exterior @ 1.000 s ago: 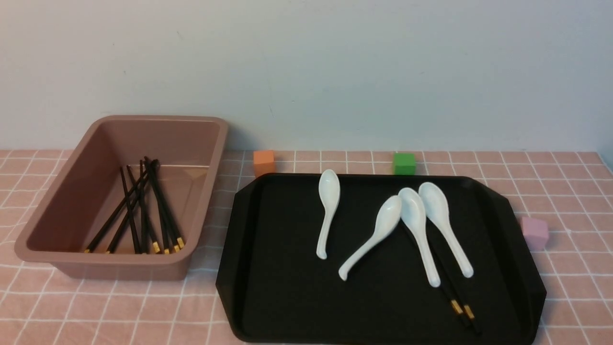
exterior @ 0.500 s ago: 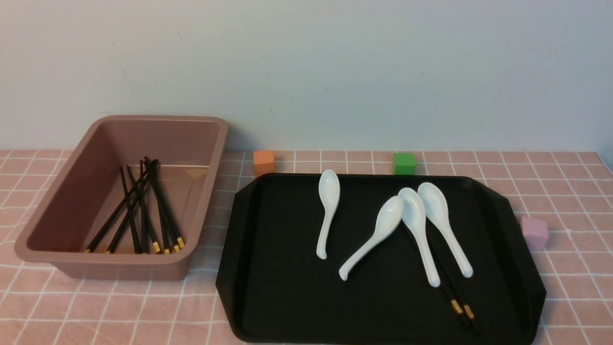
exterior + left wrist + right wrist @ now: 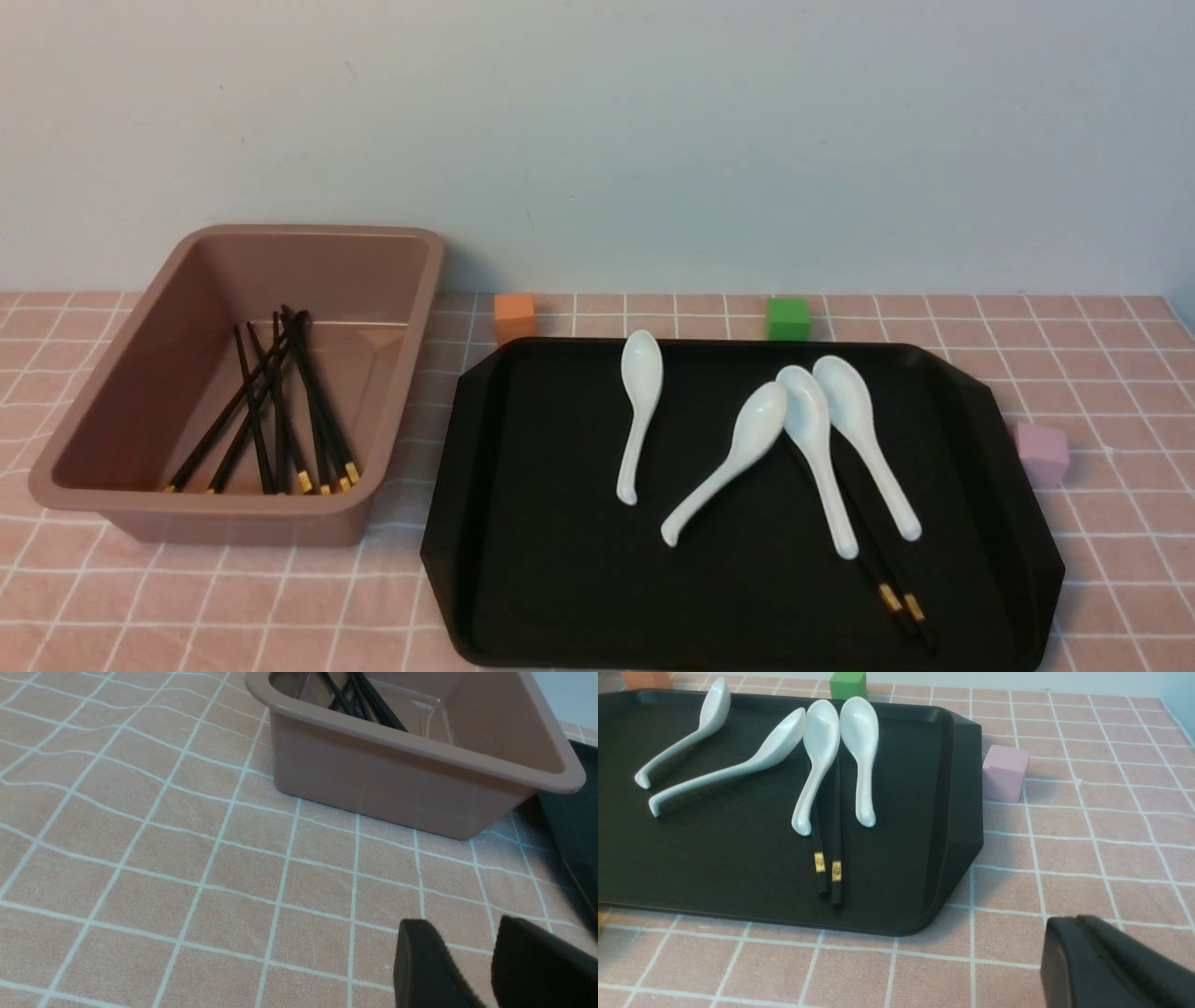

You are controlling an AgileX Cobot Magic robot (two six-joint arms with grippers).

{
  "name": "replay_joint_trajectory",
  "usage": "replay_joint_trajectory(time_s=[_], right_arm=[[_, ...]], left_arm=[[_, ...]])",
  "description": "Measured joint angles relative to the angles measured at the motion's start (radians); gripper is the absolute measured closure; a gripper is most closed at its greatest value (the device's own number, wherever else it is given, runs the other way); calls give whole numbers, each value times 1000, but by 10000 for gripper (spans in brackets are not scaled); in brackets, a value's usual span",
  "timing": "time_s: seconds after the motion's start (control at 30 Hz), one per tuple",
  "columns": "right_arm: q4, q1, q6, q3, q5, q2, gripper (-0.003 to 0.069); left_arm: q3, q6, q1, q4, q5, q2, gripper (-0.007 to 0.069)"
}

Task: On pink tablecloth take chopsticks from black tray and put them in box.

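Chopsticks (image 3: 896, 597): you have two on the black tray (image 3: 560, 579) by its right edge, under spoons (image 3: 822, 457). Left jaws spread; right jaws pressed together, empty.

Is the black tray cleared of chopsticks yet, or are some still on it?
Not cleared. Two chopsticks still lie on the black tray between two white spoons; the rest are in the box.

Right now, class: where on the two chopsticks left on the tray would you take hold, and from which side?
Grip the chopsticks at their gold-banded ends, coming from above at the black tray's near edge. Those ends lie bare, side by side; the rest runs between and partly under two white spoons.
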Motion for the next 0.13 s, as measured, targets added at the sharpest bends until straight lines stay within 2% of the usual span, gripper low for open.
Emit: replay_joint_trajectory(time_s=[0.13], right_arm=[[0,0,0,0,0,0,652]], left_arm=[[0,0,0,0,0,0,386]])
